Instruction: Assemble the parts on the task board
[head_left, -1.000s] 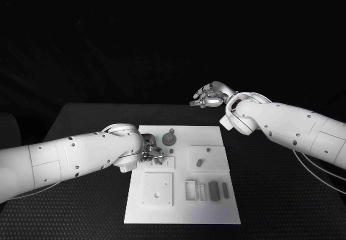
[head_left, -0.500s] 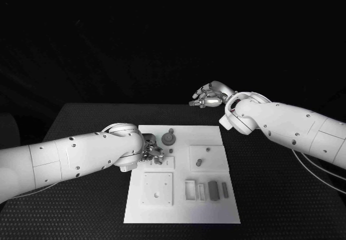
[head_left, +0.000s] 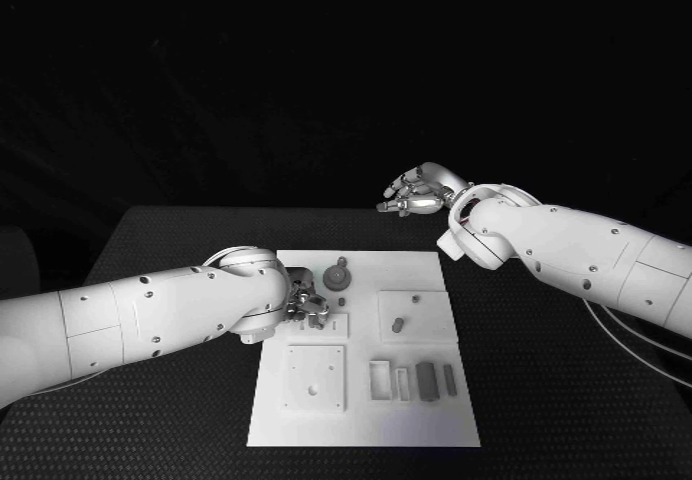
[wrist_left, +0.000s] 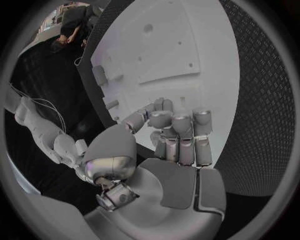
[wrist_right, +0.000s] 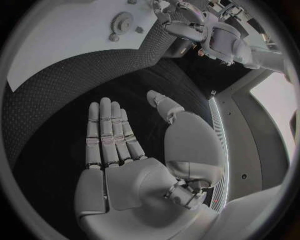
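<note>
The white task board (head_left: 361, 420) lies mid-table. A grey gear (head_left: 338, 277) stands near its far edge, and it appears again as the gear (wrist_right: 122, 21) in the right wrist view. A short grey peg (head_left: 398, 324) lies on a raised square plate, and two grey bars (head_left: 427, 380) lie beside empty slots. My left hand (head_left: 306, 306) is low over the board's left side by a small plate. Its fingers (wrist_left: 181, 132) are curled in, with the thumb close to them, and whatever is under them is hidden. My right hand (head_left: 418, 193) hangs raised beyond the table's far edge, with straight fingers (wrist_right: 107, 132) and nothing in it.
A square plate (head_left: 316, 378) with small holes sits at the board's near left. Black textured table (head_left: 562, 400) surrounds the board on every side. My left forearm (head_left: 159, 315) crosses the table's left part just above it.
</note>
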